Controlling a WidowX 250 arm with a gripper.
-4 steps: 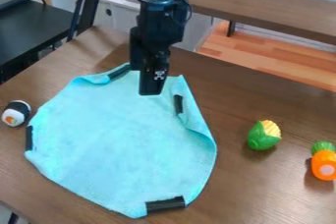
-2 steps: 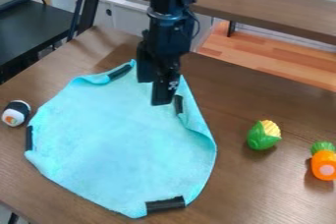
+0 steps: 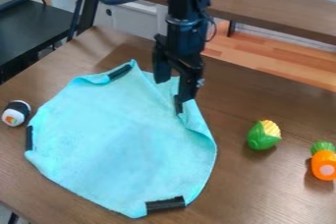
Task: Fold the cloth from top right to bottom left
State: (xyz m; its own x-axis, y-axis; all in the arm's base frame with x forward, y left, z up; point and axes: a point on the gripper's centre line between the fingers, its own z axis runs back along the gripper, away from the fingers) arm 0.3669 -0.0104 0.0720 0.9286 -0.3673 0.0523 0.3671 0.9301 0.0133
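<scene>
Brown wood grain runs across the bench, where the cloth lies spread left of the middle, its right edge curled inward. My fingers stand wide apart at its far right part (whether they touch it, I cannot tell). Toy sushi sits just left of the cloth; corn and a carrot are to the right.

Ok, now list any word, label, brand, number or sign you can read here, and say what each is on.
No readable text anywhere.
Gripper: a small pale mark, too small to read.
Cloth, black strips, toy corn, toy carrot, toy sushi roll: no lettering I can make out.
</scene>
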